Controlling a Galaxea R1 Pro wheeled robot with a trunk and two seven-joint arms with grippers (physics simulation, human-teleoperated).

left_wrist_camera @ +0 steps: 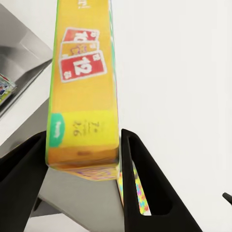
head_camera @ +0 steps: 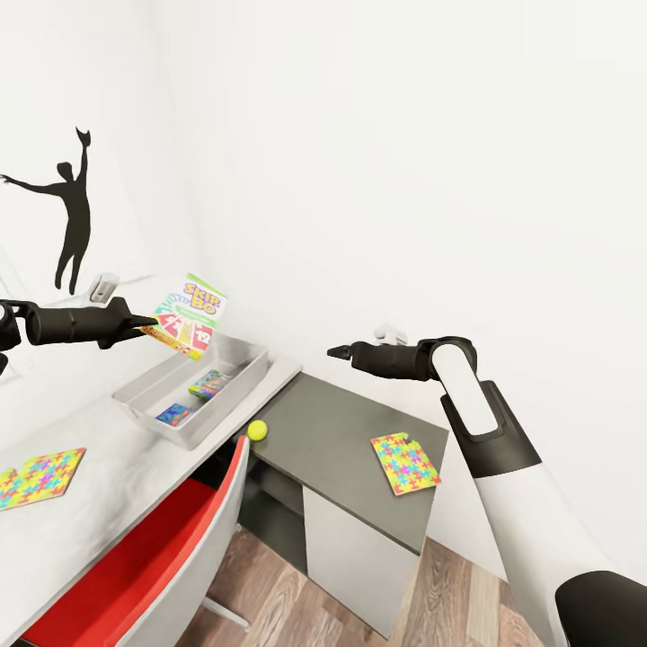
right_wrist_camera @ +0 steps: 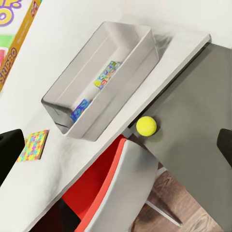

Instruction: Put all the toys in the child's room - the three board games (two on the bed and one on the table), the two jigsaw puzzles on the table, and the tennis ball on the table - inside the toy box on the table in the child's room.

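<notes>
My left gripper point(head_camera: 144, 322) is shut on the lower edge of the red-orange-green SKIP-BO board game point(head_camera: 190, 316), holding it tilted in the air over the far end of the grey toy box point(head_camera: 144, 382). In the left wrist view the box point(left_wrist_camera: 82, 96) stands between the two fingers point(left_wrist_camera: 140, 174). Two board games lie in the toy box: a green-edged one point(head_camera: 209, 384) and a small blue one point(head_camera: 175, 414). The tennis ball point(head_camera: 258, 430) rests at the table corner. One jigsaw puzzle point(head_camera: 36, 476) lies on the pale table point(head_camera: 108, 485), another point(head_camera: 404, 463) on the dark cabinet. My right gripper point(head_camera: 340, 352) hovers open above the cabinet.
A red chair point(head_camera: 153, 557) with a pale grey back is pushed under the table, just below the ball point(right_wrist_camera: 146, 125). The dark grey cabinet point(head_camera: 332, 431) joins the table at the corner. White walls close in behind, one with a black silhouette picture point(head_camera: 72, 216). Wood floor point(head_camera: 449, 602) lies below.
</notes>
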